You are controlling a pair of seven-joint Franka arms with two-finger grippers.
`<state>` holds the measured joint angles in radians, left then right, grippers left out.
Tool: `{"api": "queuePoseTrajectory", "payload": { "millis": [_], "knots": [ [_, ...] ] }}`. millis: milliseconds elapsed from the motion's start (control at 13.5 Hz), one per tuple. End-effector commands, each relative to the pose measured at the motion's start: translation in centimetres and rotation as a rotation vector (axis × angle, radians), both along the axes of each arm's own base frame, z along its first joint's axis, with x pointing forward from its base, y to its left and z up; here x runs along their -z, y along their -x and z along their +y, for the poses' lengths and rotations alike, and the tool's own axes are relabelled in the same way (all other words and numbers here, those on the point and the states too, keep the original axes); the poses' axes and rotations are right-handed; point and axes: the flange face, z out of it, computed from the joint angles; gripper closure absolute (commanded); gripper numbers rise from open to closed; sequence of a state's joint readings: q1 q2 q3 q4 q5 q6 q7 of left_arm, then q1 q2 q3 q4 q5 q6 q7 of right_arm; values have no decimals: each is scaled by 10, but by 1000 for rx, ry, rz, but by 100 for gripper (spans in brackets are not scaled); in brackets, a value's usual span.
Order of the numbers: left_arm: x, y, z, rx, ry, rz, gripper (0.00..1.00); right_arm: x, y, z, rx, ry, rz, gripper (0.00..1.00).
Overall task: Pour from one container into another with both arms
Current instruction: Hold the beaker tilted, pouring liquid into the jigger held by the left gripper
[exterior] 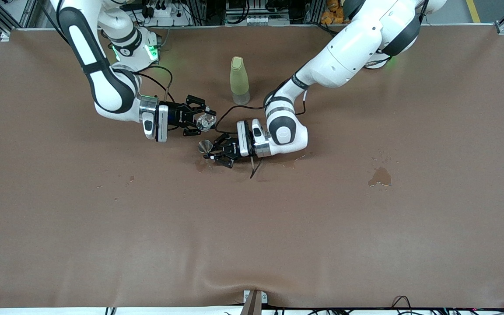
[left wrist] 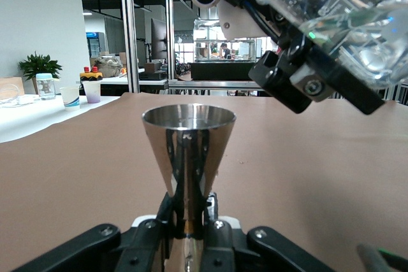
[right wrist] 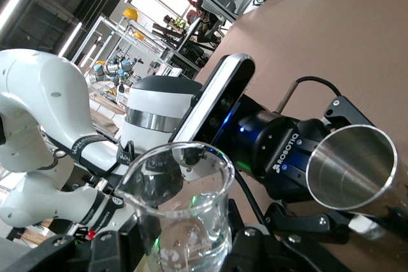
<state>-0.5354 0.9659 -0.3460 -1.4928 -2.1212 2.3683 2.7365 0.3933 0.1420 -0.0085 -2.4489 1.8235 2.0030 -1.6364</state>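
Note:
The tiny clear cup [exterior: 206, 123] hangs over the middle of the table with my right gripper [exterior: 200, 119] shut on it. In the right wrist view the cup [right wrist: 182, 211] holds a little clear liquid between the fingers [right wrist: 258, 253]. My left gripper [exterior: 218, 153] is shut on the waist of the silvery hourglass measure [exterior: 204, 147], low over the table. Its round rim [left wrist: 188, 116] stands upright and open. The cup [left wrist: 338, 11] is tilted just above and to one side of the measure's rim, not touching it. From the right wrist, the measure [right wrist: 350, 167] shows close beside the cup.
A tall yellow-green bottle [exterior: 239, 81] stands on the brown table [exterior: 252, 240], farther from the front camera than both grippers. Wet patches lie under the measure [exterior: 201, 165] and toward the left arm's end [exterior: 380, 177]. A black cable loops out by the left gripper.

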Motion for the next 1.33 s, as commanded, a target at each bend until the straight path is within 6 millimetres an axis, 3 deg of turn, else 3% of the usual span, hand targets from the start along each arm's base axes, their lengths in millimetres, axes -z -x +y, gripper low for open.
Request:
{"api": "queuePoseTrajectory", "payload": {
  "millis": [0, 1260],
  "knots": [
    [1, 0, -3, -14, 25, -83, 100, -11, 8, 3, 10, -10, 63, 100],
    [2, 0, -3, -15, 28, -81, 100, -23, 5, 6, 64, -39, 298, 100]
  ]
}}
